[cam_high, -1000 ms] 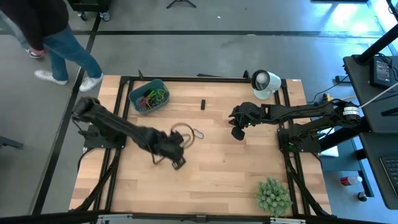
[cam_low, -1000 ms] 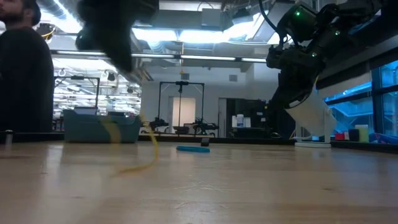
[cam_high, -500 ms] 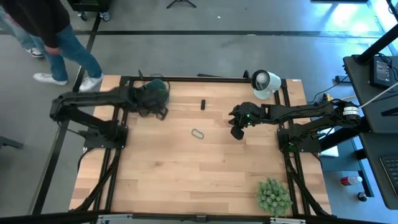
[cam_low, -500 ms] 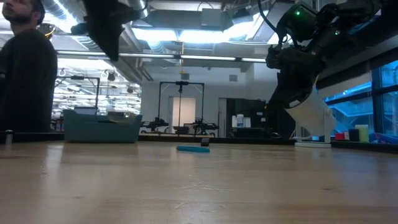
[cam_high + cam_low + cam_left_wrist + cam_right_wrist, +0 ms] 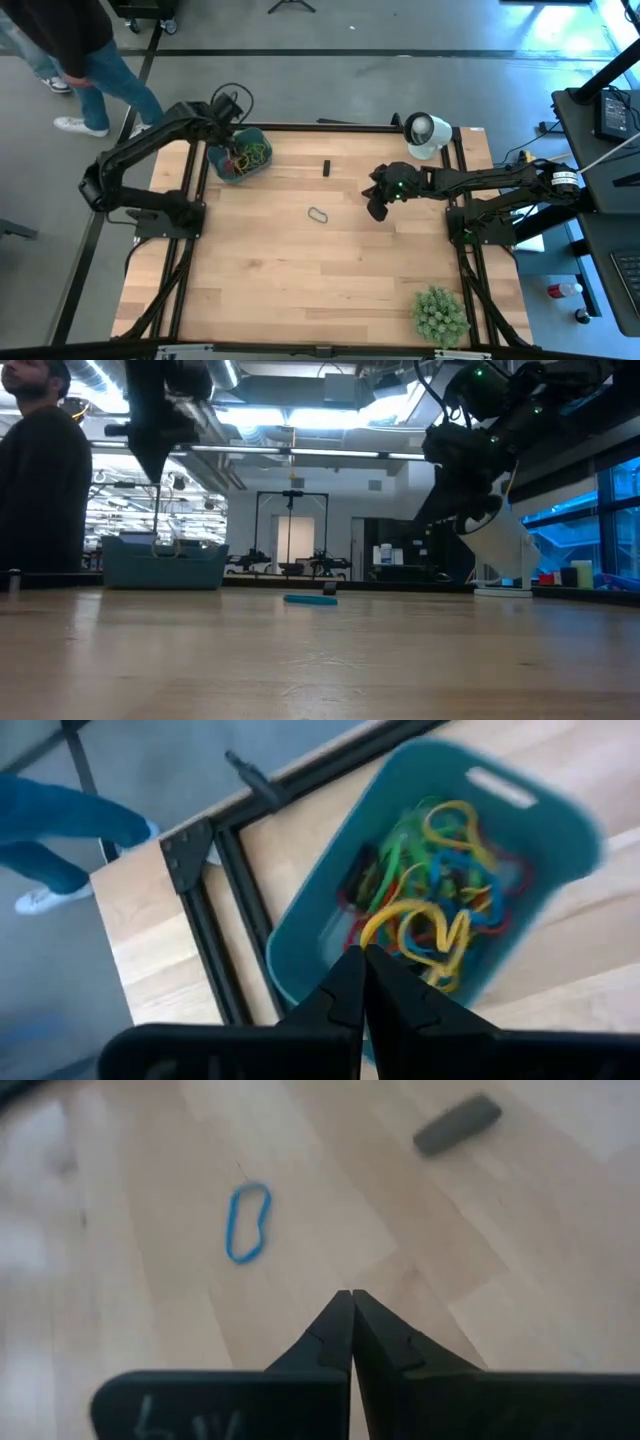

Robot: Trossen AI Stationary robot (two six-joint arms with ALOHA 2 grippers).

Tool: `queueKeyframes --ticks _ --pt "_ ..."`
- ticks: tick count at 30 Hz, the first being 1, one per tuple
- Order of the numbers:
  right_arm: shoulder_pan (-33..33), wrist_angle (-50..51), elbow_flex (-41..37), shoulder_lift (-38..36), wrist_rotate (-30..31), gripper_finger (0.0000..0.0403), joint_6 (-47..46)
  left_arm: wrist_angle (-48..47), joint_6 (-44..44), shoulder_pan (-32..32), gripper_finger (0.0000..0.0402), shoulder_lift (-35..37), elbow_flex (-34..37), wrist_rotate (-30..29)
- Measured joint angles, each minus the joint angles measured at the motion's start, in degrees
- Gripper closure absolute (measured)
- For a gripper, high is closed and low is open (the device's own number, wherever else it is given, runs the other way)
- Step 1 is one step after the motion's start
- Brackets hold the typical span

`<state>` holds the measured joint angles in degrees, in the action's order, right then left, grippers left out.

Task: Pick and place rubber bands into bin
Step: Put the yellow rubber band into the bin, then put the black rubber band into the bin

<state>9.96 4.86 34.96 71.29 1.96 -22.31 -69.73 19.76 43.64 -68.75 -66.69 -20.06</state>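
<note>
The teal bin (image 5: 216,162) stands at the table's far left corner, and several coloured rubber bands (image 5: 440,870) lie in it. My left gripper (image 5: 227,140) hovers above the bin, shut on a yellow rubber band (image 5: 410,925). A blue rubber band (image 5: 318,214) lies flat on the wood near the table's middle; it also shows in the right wrist view (image 5: 247,1222). My right gripper (image 5: 377,208) is shut and hangs above the table, to the right of that band, touching nothing. My left gripper pinches the yellow rubber band at its upper end (image 5: 372,932), between the two fingertips, from above and pointing down. The band hangs slack below the fingers as a thin strand (image 5: 157,510), and its lower end reaches down into the bin (image 5: 165,565).
A small dark block (image 5: 325,167) lies near the far edge. A white round cup-like object (image 5: 425,133) sits at the far right corner, and a spiky green plant ball (image 5: 440,315) at the near right. A person (image 5: 70,45) stands beyond the far left corner.
My left gripper, shut on the yellow band, has swung from the table's middle toward the far left corner and up, ending over the bin. The band has been lifted clear of the wood and now hangs into the bin. My right gripper has edged slightly left.
</note>
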Motion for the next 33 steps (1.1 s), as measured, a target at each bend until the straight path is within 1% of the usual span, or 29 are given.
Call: queueKeyframes --ticks 3,6,9,14,18,23,28,33 --pt "0.00 -2.95 0.00 0.02 0.85 0.0393 -0.81 2.66 -4.66 4.31 0.0400 -0.73 3.60 2.23" --pt "0.02 -5.06 0.00 0.00 4.61 0.0393 -4.20 7.32 -7.67 7.37 0.0400 -1.67 8.25 7.50" --pt "0.02 -5.78 0.00 0.02 7.76 0.0393 -6.58 13.08 -9.22 8.60 0.0400 -2.93 12.98 11.65" --pt "0.07 -5.96 0.00 0.02 8.33 0.0393 -10.84 22.06 -10.74 8.74 0.0398 -5.10 17.78 13.99" --pt "0.07 -5.96 0.00 0.02 8.37 0.0393 -14.34 23.72 -11.98 8.72 0.0377 -7.47 18.49 15.04" --pt "0.07 -5.99 0.00 0.02 8.61 0.0393 -17.15 23.69 -13.55 9.06 0.0335 -9.87 18.47 14.78" --pt "0.07 -6.80 0.00 0.02 8.62 0.0393 -17.88 23.67 -14.98 9.13 0.0292 -9.65 18.45 14.63" --pt "0.07 -6.79 0.00 0.02 8.66 0.0393 -17.27 22.03 -14.98 9.13 0.0256 -8.31 16.23 14.18"
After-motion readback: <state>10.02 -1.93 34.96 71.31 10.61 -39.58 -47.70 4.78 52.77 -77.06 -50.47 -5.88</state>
